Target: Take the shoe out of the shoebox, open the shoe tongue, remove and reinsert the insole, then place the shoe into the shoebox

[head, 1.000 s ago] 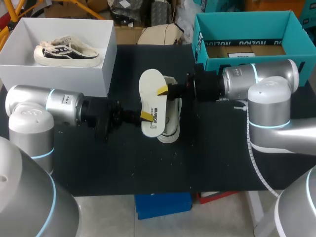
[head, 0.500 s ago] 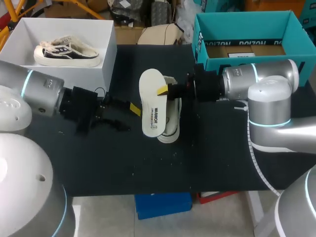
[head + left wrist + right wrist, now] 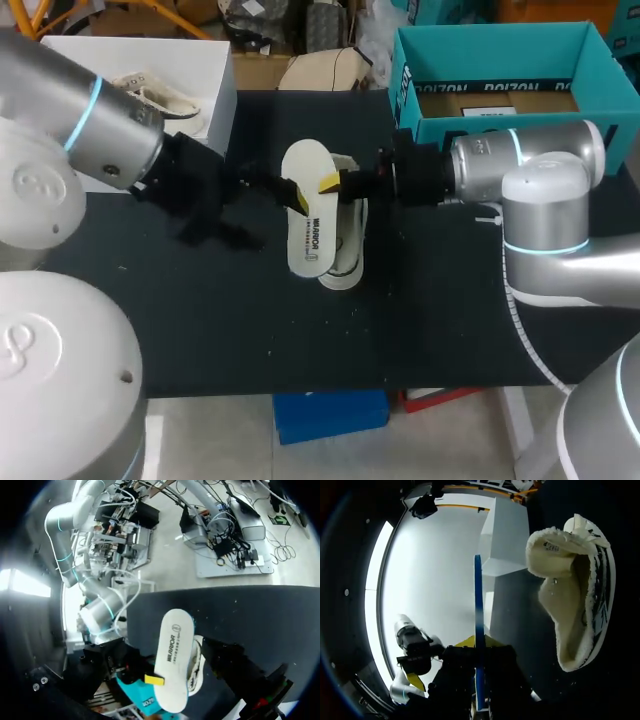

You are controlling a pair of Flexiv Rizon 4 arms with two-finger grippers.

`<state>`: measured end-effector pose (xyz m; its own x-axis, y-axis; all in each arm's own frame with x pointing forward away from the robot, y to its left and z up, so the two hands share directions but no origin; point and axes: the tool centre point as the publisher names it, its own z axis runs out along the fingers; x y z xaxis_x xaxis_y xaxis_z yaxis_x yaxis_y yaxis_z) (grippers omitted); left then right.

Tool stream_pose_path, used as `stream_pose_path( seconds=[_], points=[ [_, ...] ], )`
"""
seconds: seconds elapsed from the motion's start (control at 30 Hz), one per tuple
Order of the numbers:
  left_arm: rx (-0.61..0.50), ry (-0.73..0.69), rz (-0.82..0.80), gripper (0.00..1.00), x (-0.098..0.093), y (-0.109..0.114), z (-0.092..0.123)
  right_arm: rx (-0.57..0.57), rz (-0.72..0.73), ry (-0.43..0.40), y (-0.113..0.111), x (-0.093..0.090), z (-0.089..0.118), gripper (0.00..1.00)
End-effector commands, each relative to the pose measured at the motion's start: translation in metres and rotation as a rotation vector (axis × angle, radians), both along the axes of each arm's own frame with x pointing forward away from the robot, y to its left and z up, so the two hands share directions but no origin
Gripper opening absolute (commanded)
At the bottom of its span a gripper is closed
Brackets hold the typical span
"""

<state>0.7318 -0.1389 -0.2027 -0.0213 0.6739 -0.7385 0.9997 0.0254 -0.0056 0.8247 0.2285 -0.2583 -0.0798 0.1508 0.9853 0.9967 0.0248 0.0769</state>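
A white insole (image 3: pixel 305 215) hangs over a white shoe (image 3: pixel 348 255) that lies on the black table (image 3: pixel 200 320). My right gripper (image 3: pixel 330 184) comes in from the right and is shut on the insole's edge. In the right wrist view the insole (image 3: pixel 478 595) shows edge-on between the yellow fingertips (image 3: pixel 468 641), with the fleece-lined shoe (image 3: pixel 575 605) beside it. My left gripper (image 3: pixel 262 212) stands open just left of the insole, one yellow tip near its edge, holding nothing. From the left wrist the insole (image 3: pixel 172 662) and shoe (image 3: pixel 198 672) lie ahead.
A white shoebox (image 3: pixel 218 120) with a second shoe (image 3: pixel 165 97) in it stands at the back left, partly behind my left arm. A teal box (image 3: pixel 500 75) stands at the back right. The table's front half is bare.
My left gripper let go of the insole's near end, opened wide, drew back to the left, then came up beside the insole's middle. The right arm and insole have not moved.
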Motion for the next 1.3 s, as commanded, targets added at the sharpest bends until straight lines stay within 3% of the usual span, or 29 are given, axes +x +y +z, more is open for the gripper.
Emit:
stream_pose_path(
  seconds=[0.03, 0.33, 0.63, 0.9, 1.1, 1.3],
  points=[
    [0.672, 0.004, -0.01, 1.0, 0.014, -0.023, -0.004, -0.001, -0.004, -0.001, 0.001, 0.0, 0.0, 0.0],
    [0.645, -0.024, -0.063, 1.0, 0.014, -0.036, -0.008, -0.001, -0.004, -0.001, 0.001, 0.0, 0.0, 0.0],
    [0.614, -0.031, -0.068, 1.0, 0.003, -0.03, -0.009, -0.001, -0.004, -0.001, 0.001, 0.0, 0.0, 0.0],
    [0.523, -0.094, -0.049, 1.0, -0.001, -0.029, -0.007, -0.001, -0.004, -0.001, 0.001, 0.0, 0.0, 0.0],
    [0.486, -0.128, -0.027, 1.0, 0.001, -0.028, -0.003, -0.001, -0.004, -0.001, 0.001, 0.0, 0.0, 0.0],
    [0.517, -0.103, -0.069, 1.0, 0.009, -0.033, -0.003, -0.001, -0.004, -0.001, 0.001, 0.0, 0.0, 0.0]
  ],
)
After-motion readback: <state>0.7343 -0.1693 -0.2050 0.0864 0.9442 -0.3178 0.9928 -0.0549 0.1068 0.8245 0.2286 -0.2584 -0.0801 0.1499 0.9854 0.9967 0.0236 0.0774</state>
